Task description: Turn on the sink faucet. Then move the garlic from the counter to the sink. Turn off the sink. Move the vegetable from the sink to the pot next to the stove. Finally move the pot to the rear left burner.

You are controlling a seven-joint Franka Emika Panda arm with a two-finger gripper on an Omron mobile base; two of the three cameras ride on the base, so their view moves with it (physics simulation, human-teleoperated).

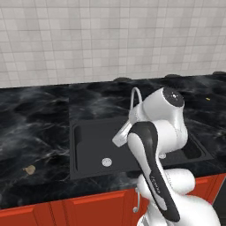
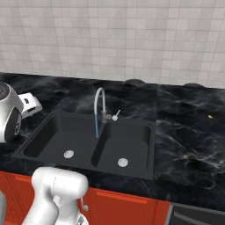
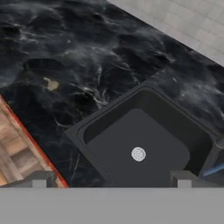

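Observation:
The sink faucet (image 2: 100,103) arches over the divider of the dark double sink (image 2: 52,127), and a thin blue stream of water (image 2: 96,126) runs from its spout. The garlic (image 1: 29,169) is a small tan bulb on the black counter (image 1: 35,128), left of the sink near the front edge; it also appears in the hand view (image 3: 52,84). My gripper (image 3: 110,180) hovers above the sink's left basin, open, its fingertips (image 3: 39,179) wide apart with nothing between them. The garlic lies off to its left. The pot and the stove are out of view.
Each basin has a round silver drain (image 2: 69,154). A tiny yellow speck (image 2: 210,116) lies on the counter right of the sink. Red cabinet fronts (image 1: 88,207) run below the counter, and a tiled wall (image 1: 110,39) rises behind it.

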